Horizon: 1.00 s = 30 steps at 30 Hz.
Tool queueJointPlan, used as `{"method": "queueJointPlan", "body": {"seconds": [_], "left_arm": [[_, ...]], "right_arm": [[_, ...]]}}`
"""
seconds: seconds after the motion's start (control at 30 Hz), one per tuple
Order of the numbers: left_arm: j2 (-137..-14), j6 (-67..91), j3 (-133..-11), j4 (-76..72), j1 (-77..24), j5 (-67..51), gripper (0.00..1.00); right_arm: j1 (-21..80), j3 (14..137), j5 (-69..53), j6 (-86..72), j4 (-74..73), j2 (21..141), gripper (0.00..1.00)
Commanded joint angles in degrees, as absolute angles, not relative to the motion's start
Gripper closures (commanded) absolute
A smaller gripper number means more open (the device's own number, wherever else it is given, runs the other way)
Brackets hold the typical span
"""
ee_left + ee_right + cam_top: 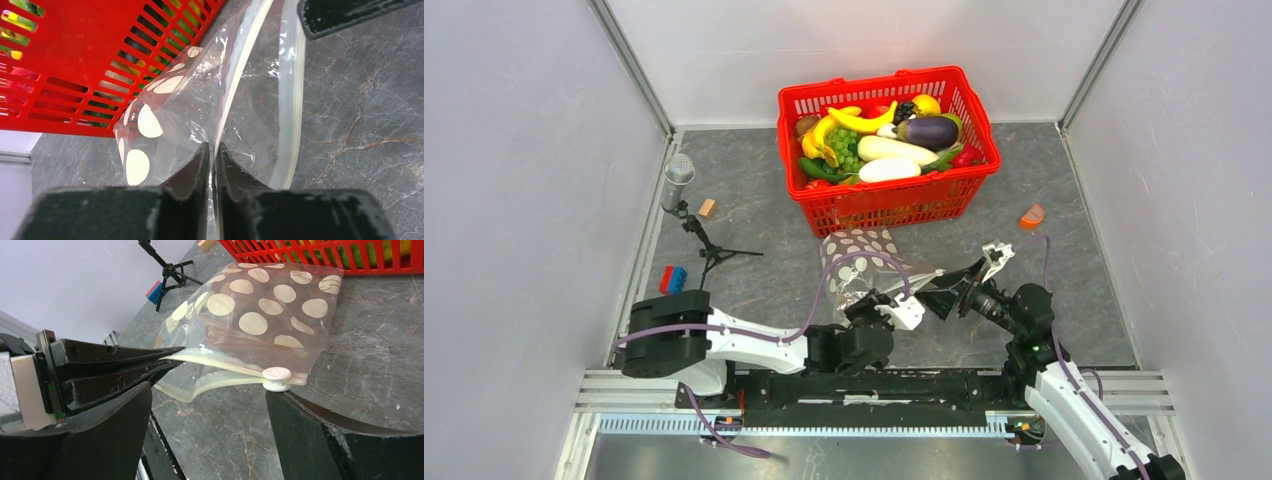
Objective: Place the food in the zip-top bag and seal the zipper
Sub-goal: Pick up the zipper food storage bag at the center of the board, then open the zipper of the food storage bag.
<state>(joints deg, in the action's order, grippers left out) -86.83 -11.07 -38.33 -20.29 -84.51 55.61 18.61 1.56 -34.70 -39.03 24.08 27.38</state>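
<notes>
The dotted zip-top bag (862, 262) lies on the table in front of the red basket (824, 205); I see no food in it. My left gripper (882, 298) is shut on the upper zipper strip (235, 95) at the bag's near edge, lifting that lip so the mouth gapes (210, 367). A white slider (276, 375) sits at the zipper's far end. My right gripper (974, 270) is open and empty beside the bag's mouth; its right fingertip (280, 400) is just under the slider. The food (889, 150), radish, bananas and aubergine among it, fills the basket.
A small orange wedge (1031, 215) lies right of the basket. At the left stand a small tripod (709, 245), a wooden block (707, 208) and a blue and red block (672, 279). Walls close the table on three sides.
</notes>
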Motion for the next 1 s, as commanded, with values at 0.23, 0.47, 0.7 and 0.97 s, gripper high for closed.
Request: {"method": "queueJointPlan", "body": {"seconds": [0.23,0.47,0.7,0.97], "left_arm": [[-78.26,-0.64,-48.53,-3.83,-79.88,44.92,0.98],[-81.44,11.03,-58.03,12.63,-78.85,40.25,0.98],[-82.28,16.55,-61.42,15.80,-77.44,37.36,0.98],[-79.21,17.22,-63.33,16.83,-73.92,35.29,0.98]], "right_arm": [[18.51,6.03,-31.30,-35.75,13.61,23.67,0.17],[22.25,5.65,-26.06,-43.26,18.27,21.29,0.20],[29.17,9.28,-21.71,-41.79,18.43,23.72,0.24],[31.38,13.70,-21.98,-39.82,14.18,21.56,0.22]]}}
